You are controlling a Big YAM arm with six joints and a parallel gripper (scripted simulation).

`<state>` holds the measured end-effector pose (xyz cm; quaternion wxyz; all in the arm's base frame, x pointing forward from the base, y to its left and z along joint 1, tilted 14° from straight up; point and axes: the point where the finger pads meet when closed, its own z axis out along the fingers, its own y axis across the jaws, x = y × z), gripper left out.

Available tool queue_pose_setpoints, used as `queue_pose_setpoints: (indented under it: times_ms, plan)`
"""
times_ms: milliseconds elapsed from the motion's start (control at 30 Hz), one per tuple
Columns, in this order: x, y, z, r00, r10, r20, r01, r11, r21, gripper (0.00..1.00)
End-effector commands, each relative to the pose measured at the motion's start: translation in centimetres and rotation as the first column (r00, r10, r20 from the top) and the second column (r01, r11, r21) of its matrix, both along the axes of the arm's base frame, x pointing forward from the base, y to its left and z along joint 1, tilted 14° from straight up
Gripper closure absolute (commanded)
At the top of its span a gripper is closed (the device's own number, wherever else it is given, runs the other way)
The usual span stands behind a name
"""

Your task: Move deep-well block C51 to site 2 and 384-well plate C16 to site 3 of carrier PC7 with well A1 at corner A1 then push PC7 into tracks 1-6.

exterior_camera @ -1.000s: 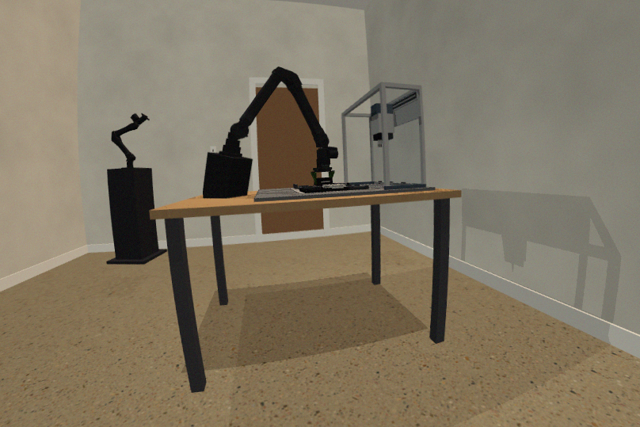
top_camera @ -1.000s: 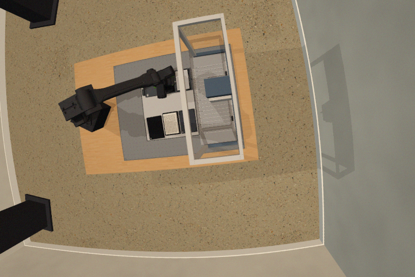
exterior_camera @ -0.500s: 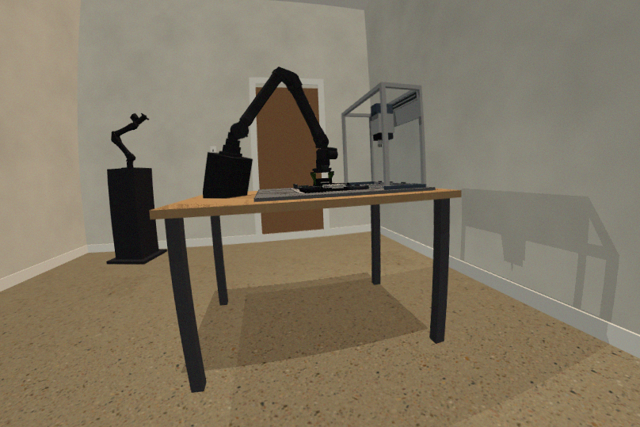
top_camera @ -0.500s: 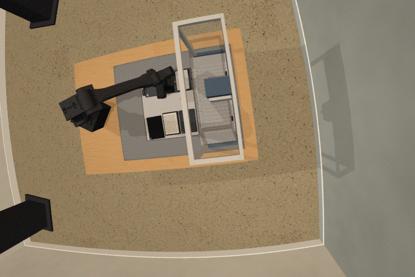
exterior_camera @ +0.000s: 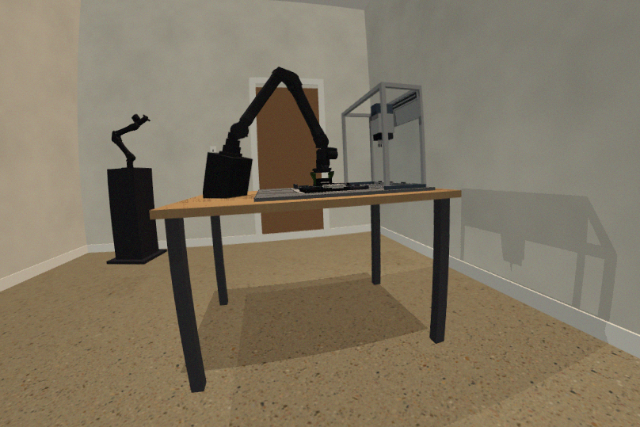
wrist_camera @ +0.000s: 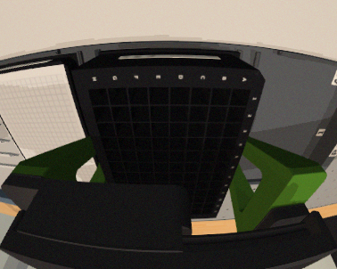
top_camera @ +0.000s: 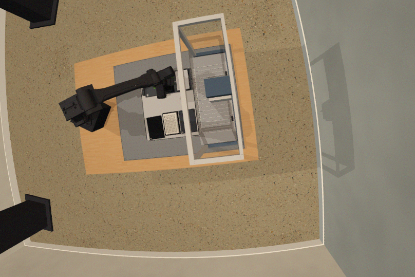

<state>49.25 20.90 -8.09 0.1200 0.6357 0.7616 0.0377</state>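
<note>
My gripper (wrist_camera: 168,132) is shut on the black deep-well block C51 (wrist_camera: 168,139), its green fingers on the two long sides. The block has open square wells and small grey characters along its far rim. It sits low over the middle of the dark carrier PC7 (top_camera: 149,91); I cannot tell whether it is fully down. In the overhead view the arm's wrist (top_camera: 166,85) covers it. A white 384-well plate C16 (top_camera: 186,79) lies on the carrier right beside the block, at the rail end, and shows in the wrist view (wrist_camera: 28,106). The white 96-well plate C15 (top_camera: 170,123) rests on the middle nest.
The nests on either side of C15 are dark and bare (top_camera: 155,127) (top_camera: 192,120). The instrument's open frame (top_camera: 182,92) stands over the ribbed rails (top_camera: 212,108), with a blue head (top_camera: 218,87) above them. The arm's base (top_camera: 83,106) is at the table's left.
</note>
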Motion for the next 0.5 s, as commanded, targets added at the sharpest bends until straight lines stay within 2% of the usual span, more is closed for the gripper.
queue_pose_setpoints:
  times_ms: [0,400,433,467]
  plan:
    - [0.5,-0.3,-0.3,1.0,0.003,0.002,-0.003,1.0,0.0,1.0]
    - [0.8,-0.2,-0.1,1.0,0.003,0.005,-0.003,1.0,0.001,1.0]
    - [1.1,0.5,1.1,1.0,0.003,0.026,-0.003,1.0,0.012,0.04]
    - [1.1,0.5,1.1,1.0,0.003,0.026,-0.003,1.0,0.012,0.04]
